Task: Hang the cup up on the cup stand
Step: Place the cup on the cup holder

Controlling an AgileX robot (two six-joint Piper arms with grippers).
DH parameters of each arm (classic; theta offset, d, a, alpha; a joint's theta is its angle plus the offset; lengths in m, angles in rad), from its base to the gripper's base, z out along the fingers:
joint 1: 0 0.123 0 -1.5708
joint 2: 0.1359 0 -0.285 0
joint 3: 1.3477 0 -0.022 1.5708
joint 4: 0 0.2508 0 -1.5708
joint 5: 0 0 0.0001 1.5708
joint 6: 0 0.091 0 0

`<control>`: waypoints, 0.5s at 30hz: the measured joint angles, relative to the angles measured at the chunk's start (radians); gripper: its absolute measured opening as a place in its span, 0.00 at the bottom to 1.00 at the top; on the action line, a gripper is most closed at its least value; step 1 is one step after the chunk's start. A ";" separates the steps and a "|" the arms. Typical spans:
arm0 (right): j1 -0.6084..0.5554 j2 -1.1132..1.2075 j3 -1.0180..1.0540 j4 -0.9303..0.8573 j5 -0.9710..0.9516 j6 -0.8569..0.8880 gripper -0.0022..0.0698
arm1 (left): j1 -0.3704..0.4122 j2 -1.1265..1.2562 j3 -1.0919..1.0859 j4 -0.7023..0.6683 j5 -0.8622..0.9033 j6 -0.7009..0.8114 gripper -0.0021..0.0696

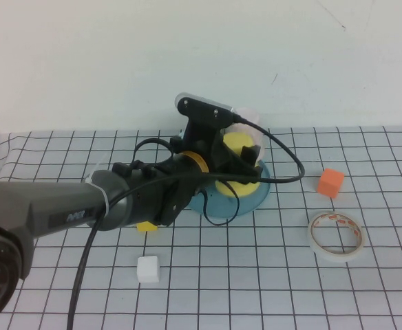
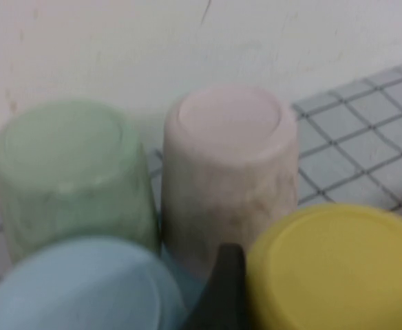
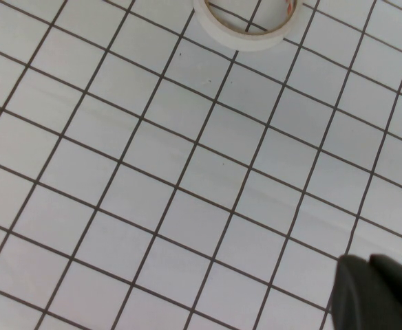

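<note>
The yellow cup (image 1: pixel 239 144) stands upside down over the teal cup stand (image 1: pixel 261 196) at the back middle of the table. My left gripper (image 1: pixel 243 166) reaches in from the left and is open at the cup's side. In the left wrist view the yellow cup (image 2: pixel 339 268) fills the lower corner, with one dark finger (image 2: pixel 221 292) against it; the other finger is hidden. The stand's pegs are hidden by the cups. My right gripper (image 3: pixel 369 278) is out of the high view; it hangs shut and empty above bare grid table.
Upside-down green (image 2: pixel 70 172), pink (image 2: pixel 228 158) and light blue (image 2: pixel 77 289) cups crowd the stand. A tape roll (image 1: pixel 335 236) lies at the right, also in the right wrist view (image 3: pixel 249 31). An orange cube (image 1: pixel 330 182) and a white cube (image 1: pixel 148 268) lie on the table.
</note>
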 joint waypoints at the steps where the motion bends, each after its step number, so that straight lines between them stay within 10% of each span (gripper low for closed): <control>1: 0.000 0.000 0.000 0.000 0.000 0.000 0.03 | 0.000 0.000 0.000 -0.001 0.022 -0.012 0.88; 15: 0.000 0.000 0.000 0.000 0.000 0.000 0.03 | 0.000 -0.022 0.000 0.210 0.092 -0.117 0.95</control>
